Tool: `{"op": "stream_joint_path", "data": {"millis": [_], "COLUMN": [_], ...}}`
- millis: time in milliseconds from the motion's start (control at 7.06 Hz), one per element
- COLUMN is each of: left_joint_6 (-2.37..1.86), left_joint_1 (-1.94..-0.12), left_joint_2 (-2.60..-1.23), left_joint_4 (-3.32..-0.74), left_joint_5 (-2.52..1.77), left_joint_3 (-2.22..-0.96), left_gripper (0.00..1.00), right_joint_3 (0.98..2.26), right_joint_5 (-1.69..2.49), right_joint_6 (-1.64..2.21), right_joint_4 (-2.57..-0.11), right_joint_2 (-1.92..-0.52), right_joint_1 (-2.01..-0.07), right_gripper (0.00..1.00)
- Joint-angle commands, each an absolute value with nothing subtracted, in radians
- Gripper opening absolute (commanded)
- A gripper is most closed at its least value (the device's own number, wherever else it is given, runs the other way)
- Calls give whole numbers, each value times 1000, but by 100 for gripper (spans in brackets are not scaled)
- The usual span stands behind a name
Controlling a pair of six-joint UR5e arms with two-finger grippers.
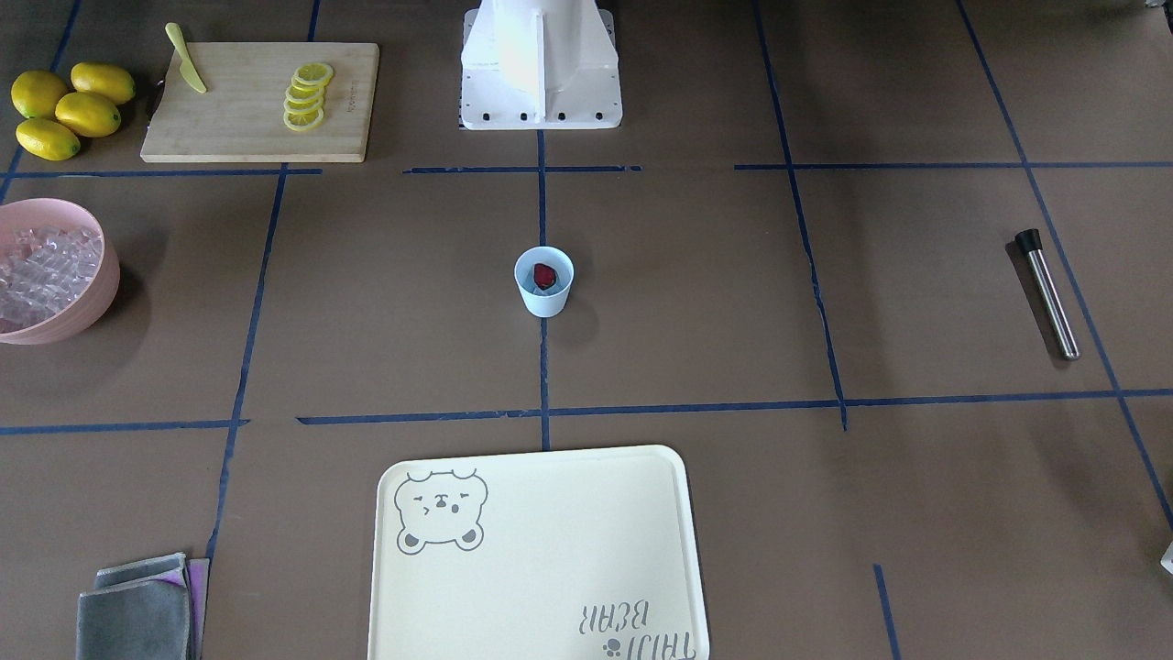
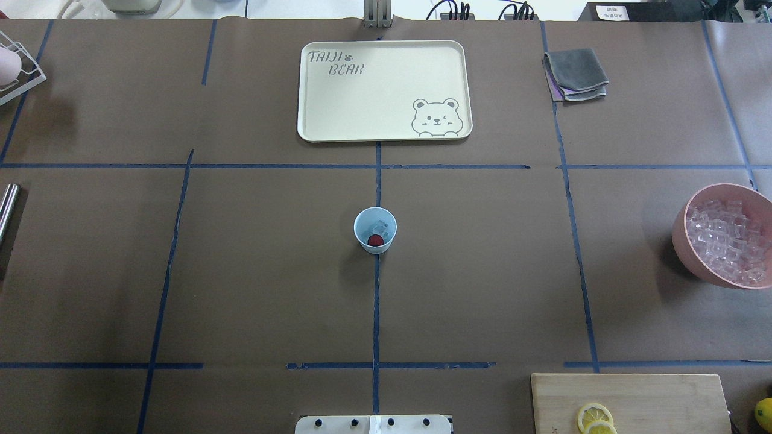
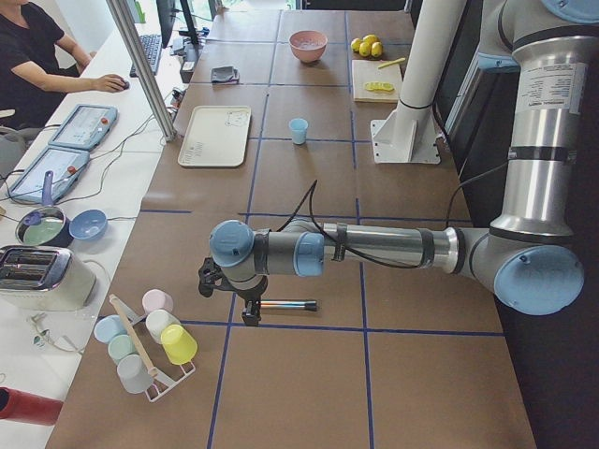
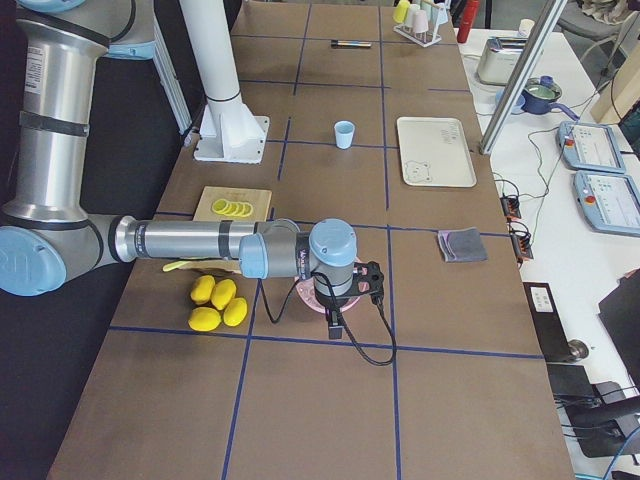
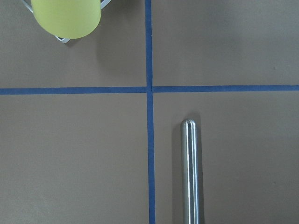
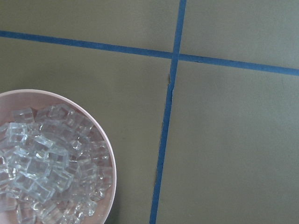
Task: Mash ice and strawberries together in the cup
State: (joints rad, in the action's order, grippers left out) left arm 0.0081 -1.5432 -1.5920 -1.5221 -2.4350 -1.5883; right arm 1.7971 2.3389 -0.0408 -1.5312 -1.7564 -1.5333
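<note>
Pale-blue cup (image 1: 545, 302) holds strawberry (image 1: 544, 275), ice (image 2: 381, 226) barely discernible; left tool (image 3: 250, 316) and right tool (image 4: 335, 325): open.

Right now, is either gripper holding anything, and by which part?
Nothing seems held: left gripper hangs above the muddler lying on the table, right gripper above the pink bowl.

1. In the left side view the left arm (image 3: 374, 248) has its upper link upright at 3 o'clock. It bends at a blue-capped elbow (image 3: 533, 279), and the forearm lies level toward 9 o'clock.
2. The left wrist (image 3: 234, 248) turns downward; the left gripper (image 3: 250, 316) points to 6 o'clock, high over the table. Its jaws are open.
3. In the right side view the right arm (image 4: 190, 240) mirrors this, with its forearm level from 9 toward 3 o'clock.
4. The right wrist (image 4: 332, 248) carries the right gripper (image 4: 335, 328), which points to 6 o'clock. Its jaws are open.
</note>
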Motion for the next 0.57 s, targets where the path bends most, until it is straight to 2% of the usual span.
{"op": "stream_joint_path", "data": {"millis": [0,142,425], "left_joint_6": [11,9,14], "left_joint_1": [-1542,-1542,-1545], "left_joint_2": [-1569,-1496,-1438], "left_joint_4": [-1526,-1528,-1528], "left_joint_5": [-2431,-2428,-2433], "left_joint_3": [-1600,-1691,-1758], "left_gripper": [100,100,100], "right_joint_3": [1796,1796,1796], "right_joint_5": [2336,2335,2330], "right_joint_6": [-41,-43,-43], "right_joint_4": [-1534,-1532,-1531], "right_joint_2": [-1749,-1750,-1752], "right_joint_1": [-1534,-1534,-1534], "right_gripper": [100,100,100]}}
